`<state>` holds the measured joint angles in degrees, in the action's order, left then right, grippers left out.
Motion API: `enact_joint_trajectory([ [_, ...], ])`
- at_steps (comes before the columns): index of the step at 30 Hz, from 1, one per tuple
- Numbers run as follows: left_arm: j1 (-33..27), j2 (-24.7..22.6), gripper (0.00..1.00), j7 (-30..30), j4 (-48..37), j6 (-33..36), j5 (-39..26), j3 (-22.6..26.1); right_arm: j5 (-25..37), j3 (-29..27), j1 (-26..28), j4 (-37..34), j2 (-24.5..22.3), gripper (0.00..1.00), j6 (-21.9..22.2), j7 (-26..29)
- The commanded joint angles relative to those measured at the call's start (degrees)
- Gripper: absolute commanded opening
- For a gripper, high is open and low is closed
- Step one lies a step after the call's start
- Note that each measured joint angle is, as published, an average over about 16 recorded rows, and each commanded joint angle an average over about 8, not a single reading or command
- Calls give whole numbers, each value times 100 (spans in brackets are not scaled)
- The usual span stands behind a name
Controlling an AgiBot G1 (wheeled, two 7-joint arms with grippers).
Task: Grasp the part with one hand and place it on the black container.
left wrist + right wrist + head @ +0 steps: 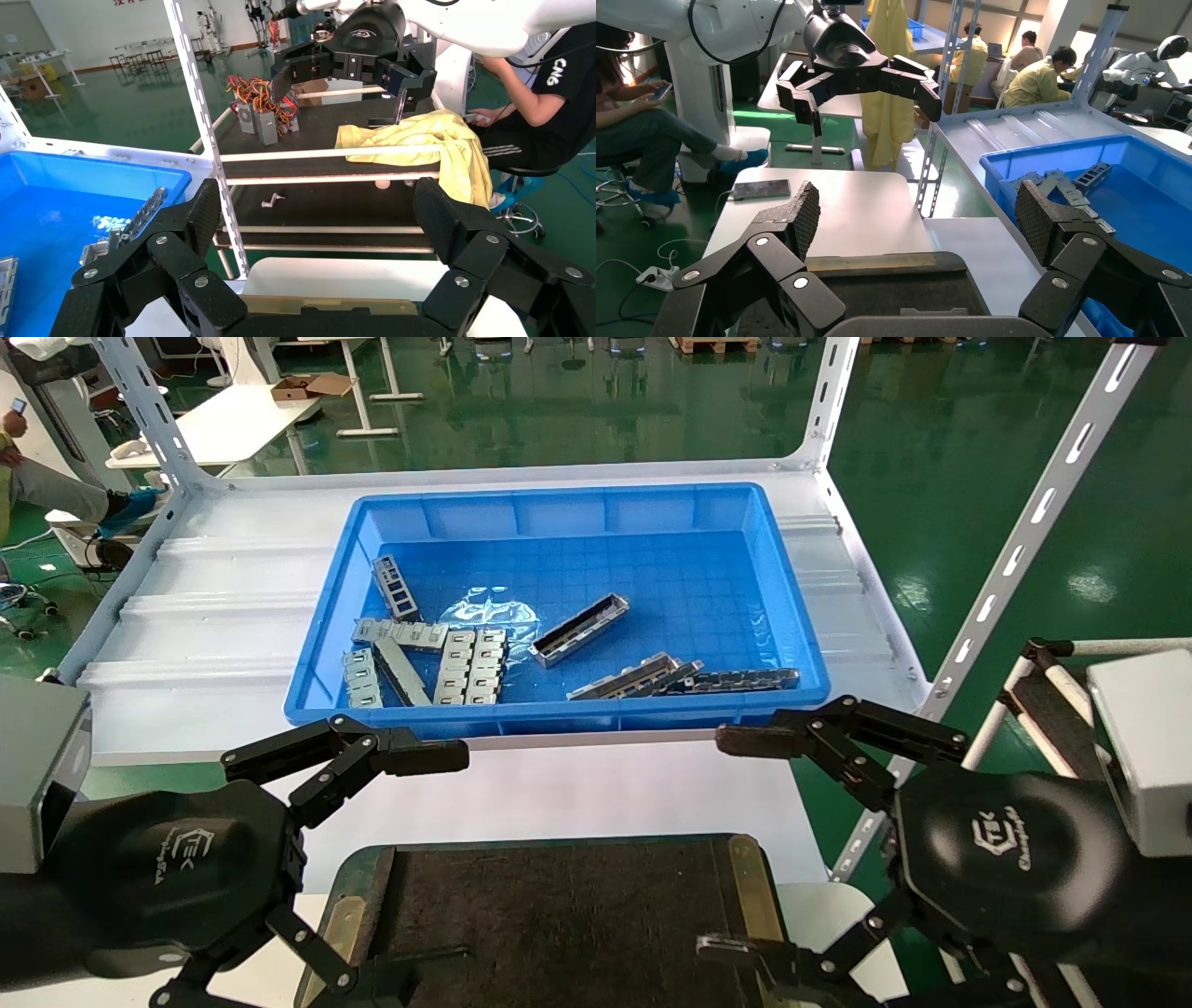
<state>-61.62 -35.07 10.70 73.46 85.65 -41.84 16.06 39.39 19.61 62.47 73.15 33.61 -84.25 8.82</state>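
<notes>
The part (579,630), a silver-grey U-shaped channel with a dark inside, lies slanted in the middle of the blue bin (792,617). The black container (559,915), a flat tray with a dark floor and brass side strips, sits nearest me; it also shows in the right wrist view (898,288). My left gripper (419,868) is open and empty over the tray's left end, and shows in its own view (320,210). My right gripper (726,845) is open and empty over the tray's right end, and shows in its own view (917,210). Both grippers are short of the bin.
Flat grey slotted plates (461,663) lie at the bin's front left. More channels (626,678) and a dark strip (745,679) lie along its front wall. A patch of glare (489,612) lies on the bin floor. A slotted rack upright (1024,533) slants at the right.
</notes>
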Motion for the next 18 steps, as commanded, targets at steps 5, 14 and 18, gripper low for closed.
enact_joint_trajectory([
  [5,0,0,100,0,0,0,0,0,0,0,0,0,0,100,0,0],
  [14,0,0,100,0,0,0,0,0,0,0,0,0,0,100,0,0],
  [18,1,1,100,1,1,1,0,-1,0,0,0,0,0,100,0,0],
])
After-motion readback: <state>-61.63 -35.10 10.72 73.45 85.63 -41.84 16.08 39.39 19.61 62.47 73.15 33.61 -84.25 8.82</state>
